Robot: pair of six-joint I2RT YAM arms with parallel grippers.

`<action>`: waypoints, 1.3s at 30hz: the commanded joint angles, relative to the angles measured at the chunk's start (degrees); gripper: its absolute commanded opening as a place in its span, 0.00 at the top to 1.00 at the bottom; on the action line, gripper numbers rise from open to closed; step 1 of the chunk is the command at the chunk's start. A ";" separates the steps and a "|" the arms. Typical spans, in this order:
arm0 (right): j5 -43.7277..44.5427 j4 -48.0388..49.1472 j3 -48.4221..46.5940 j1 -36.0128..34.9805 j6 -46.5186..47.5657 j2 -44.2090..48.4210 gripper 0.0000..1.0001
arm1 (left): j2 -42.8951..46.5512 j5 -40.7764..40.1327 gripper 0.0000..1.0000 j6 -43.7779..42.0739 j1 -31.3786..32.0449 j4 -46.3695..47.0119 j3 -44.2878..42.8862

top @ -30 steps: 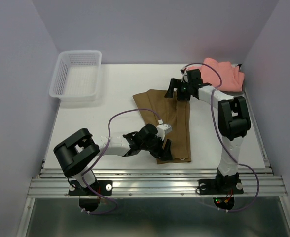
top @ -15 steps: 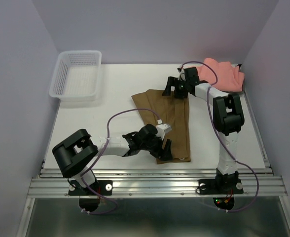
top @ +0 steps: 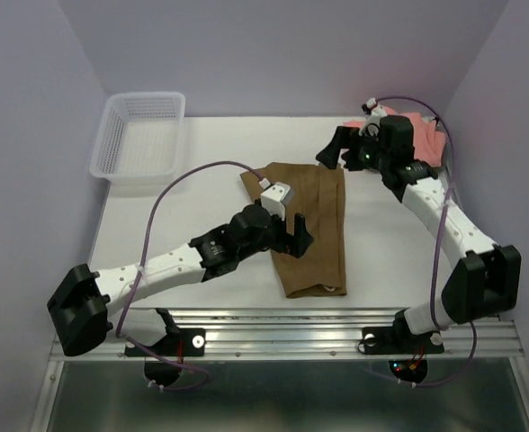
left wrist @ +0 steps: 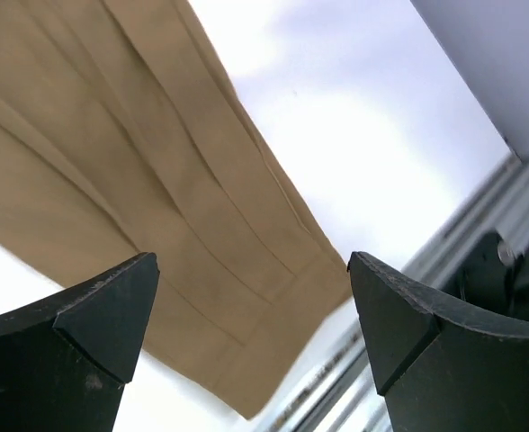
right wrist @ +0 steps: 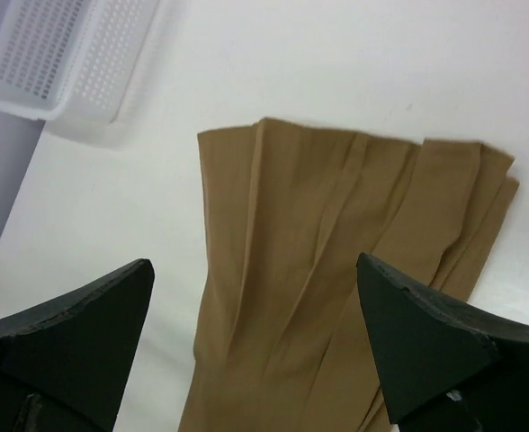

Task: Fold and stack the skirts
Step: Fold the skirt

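The olive-brown pleated skirt lies flat as a long narrow strip on the white table, running from the middle toward the near edge. My left gripper hovers open and empty above its left side; the left wrist view shows the skirt's near corner below the jaws. My right gripper hovers open and empty above the skirt's far end, seen in the right wrist view. The salmon-pink skirt lies at the far right corner, partly hidden by the right arm. The grey skirt is out of view.
A white plastic mesh basket stands at the far left corner and also shows in the right wrist view. A metal rail runs along the table's near edge. Walls close in the left, back and right.
Both grippers have risen off the skirt. The left arm stretched out toward the skirt's middle. The right arm's elbow swung out to the right.
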State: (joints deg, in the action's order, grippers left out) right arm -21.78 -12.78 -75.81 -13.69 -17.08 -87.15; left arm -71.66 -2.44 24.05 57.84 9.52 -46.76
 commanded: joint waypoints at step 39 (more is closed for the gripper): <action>18.44 -6.56 27.48 -10.83 3.80 -0.30 0.00 | -43.13 10.79 0.01 -4.28 -31.12 -1.61 -25.41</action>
State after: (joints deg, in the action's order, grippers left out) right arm -8.56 -18.06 -46.81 -27.16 -20.53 -86.94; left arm -117.36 9.76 17.58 27.42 9.67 -76.49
